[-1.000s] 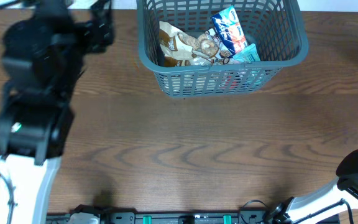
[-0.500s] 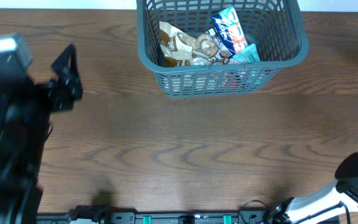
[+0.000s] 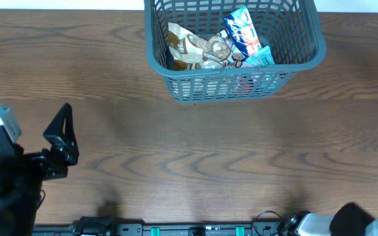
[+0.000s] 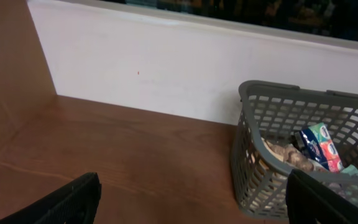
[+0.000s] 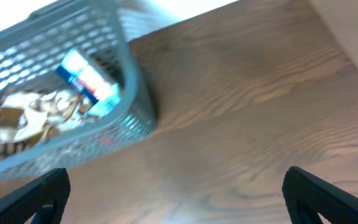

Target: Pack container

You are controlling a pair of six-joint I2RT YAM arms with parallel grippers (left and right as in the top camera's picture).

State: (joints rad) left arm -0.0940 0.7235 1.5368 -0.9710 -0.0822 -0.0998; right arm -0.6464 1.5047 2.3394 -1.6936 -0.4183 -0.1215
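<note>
My L arm (image 3: pixel 5 183) has pulled back from beside the basket (image 3: pixel 231 85) to the near-left edge of the table (image 3: pixel 176 164); R arm (image 3: pixel 352 219) has risen higher. L claw (image 3: pixel 61 141) is wide & empty, R claw (image 5: pixel 179 199) same. Basket sits far-centre w/ a blue packet (image 3: pixel 241 31), brown packet (image 3: pixel 188 46) & teal packet (image 3: pixel 262 58) inside. No loose packets in sight, so prob just retreat, keeping claws clear of the rim. Basket's far rim is cut off overhead, sth red behind the slots is unclear, R view is blurred.
</note>
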